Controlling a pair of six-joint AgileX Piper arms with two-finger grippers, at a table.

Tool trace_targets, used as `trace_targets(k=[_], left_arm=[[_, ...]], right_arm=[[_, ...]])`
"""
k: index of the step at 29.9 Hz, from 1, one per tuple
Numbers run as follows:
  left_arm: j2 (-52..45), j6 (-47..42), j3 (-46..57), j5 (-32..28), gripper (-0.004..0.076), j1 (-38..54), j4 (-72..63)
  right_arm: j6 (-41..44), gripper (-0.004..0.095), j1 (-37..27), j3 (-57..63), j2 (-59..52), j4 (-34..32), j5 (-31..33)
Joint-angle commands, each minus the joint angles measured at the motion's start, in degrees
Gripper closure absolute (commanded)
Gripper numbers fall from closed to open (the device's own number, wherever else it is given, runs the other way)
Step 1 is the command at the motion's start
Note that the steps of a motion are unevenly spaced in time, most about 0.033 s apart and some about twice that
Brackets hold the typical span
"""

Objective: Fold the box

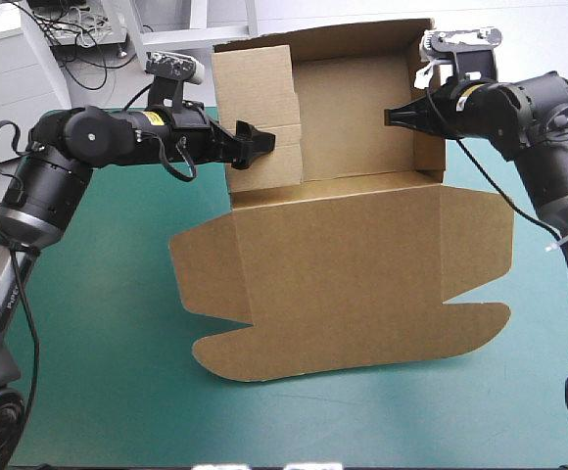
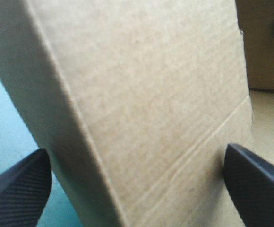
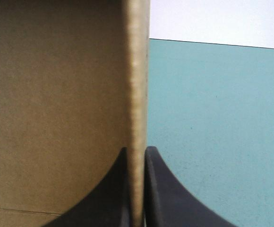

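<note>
- left gripper (image 1: 257, 139): black fin-shaped fingers wide apart, gripping nothing. They straddle the box's left wall (image 1: 260, 108), with board filling the gap between them. Can't tell if either finger touches it.
- brown cut-board box (image 1: 343, 264): sits mid-surface on the teal-green covered surface (image 1: 98, 323), tray part toward the far edge. Back wall (image 1: 348, 117) and both side walls are raised. The left wall is a creased double panel, upright and not tucked down. The big lid panel (image 1: 343, 323) with rounded tabs lies flat on the box's near side.
- right gripper (image 1: 394, 117): fingers all but closed, pinching the edge of the box's right wall (image 1: 426, 127). Only the thin board is between them.
- progress, my read: roughly halfway or a bit past. Done: walls are up and the tray shape is forming.
- left to do: fold the left wall's upper panel over and tuck it inside, as already done on the right wall. The lid is untouched.
</note>
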Motion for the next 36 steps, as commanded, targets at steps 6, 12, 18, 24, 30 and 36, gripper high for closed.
trace_targets(k=[6,12,18,24,30,36], left_arm=[[-2.5,-17.6,-2.2,-7.1,0.013,-7.3,22.8],[-2.5,-19.3,-2.2,-7.7,0.0152,-7.7,24.2],[-2.5,-22.9,-2.2,-8.5,0.0277,-7.7,24.6],[-2.3,-25.6,-2.2,-8.9,0.0402,-7.7,24.4],[-0.9,-25.8,-2.2,-7.0,0.0489,-7.7,24.6],[0.5,-25.8,-2.2,-6.6,0.0748,-7.7,25.5]], right_arm=[[1.4,0.0917,0.1,-1.4,-0.5,0.9,-5.7],[1.6,0.0917,0.3,-1.4,0.4,0.5,-6.2],[2.3,0.0917,1.1,-1.4,0.5,-0.2,-6.9],[2.4,0.0918,1.1,-1.4,0.5,0.6,-7.1],[1.8,0.0918,1.1,-1.4,0.4,2.6,-7.2],[1.8,0.0918,1.1,-1.4,0.4,2.6,-7.1]])
